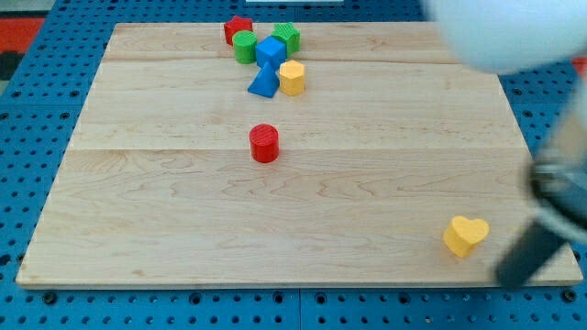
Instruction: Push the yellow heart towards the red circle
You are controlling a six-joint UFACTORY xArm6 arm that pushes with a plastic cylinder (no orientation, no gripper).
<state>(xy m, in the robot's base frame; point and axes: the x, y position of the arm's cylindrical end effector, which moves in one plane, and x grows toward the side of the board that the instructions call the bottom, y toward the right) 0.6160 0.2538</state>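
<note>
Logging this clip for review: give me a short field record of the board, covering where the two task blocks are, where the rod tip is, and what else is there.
yellow heart: near the view's bottom right corner of the board
red circle: standing alone near mid-board, far to the heart's upper left
my tip: blurred, just right of and below the heart; contact cannot be told
cluster at view's top: red block, green cylinder, green block, blue cube, blue block, yellow block
surface: wooden board

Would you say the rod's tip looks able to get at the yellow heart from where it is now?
Probably yes: my tip sits just to the view's right of the yellow heart, with only bare board between them.
</note>
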